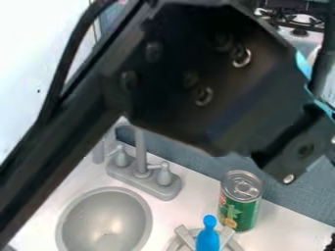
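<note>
My black arm crosses the upper part of the camera view, close to the lens, and the wrist end of my gripper (304,147) is at the right edge. Below and left of that end, a green can (241,208) with a silver lid stands upright on the white counter. A blue object with a rounded knob on top (208,238) is at the bottom edge, over a grey round piece with slanted bars (185,237). The can is just right of and behind the blue object. Neither touches the visible part of the arm.
A grey round sink basin (105,220) lies at the lower left, with a grey faucet (144,176) behind it. A blue-grey backsplash (291,188) runs behind the counter (281,235). Stove grates (301,20) show at the upper right.
</note>
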You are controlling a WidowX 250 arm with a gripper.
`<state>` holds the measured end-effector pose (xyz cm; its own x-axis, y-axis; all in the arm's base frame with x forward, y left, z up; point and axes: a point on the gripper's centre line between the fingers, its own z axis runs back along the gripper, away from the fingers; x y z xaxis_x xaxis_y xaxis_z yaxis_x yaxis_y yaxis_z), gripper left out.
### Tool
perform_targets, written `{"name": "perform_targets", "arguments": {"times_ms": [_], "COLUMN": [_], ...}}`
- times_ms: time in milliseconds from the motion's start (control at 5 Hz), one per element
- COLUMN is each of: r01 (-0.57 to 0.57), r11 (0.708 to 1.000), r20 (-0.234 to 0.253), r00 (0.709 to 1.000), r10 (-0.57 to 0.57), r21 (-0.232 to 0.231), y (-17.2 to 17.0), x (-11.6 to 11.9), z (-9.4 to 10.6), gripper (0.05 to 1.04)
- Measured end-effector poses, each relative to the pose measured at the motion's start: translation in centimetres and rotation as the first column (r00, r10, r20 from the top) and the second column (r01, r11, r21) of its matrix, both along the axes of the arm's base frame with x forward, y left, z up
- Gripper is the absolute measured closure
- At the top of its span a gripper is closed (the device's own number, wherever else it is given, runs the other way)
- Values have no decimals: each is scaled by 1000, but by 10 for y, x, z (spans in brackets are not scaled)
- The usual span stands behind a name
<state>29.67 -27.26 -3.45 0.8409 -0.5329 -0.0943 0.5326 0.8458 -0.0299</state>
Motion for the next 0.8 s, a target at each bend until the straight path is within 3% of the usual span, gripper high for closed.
{"name": "perform_targets", "arguments": {"times_ms": [400, 600, 800], "r01": [-11, -13, -28], "r11": [998, 998, 999], "r20": [40, 43, 28], "r00": [999, 999, 999], "r10": [9, 10, 27], "r21": [54, 64, 39], "y": [6, 6, 7], "x": [7, 9, 3], "z": [-1, 2, -4], "gripper": [954, 752, 473]}}
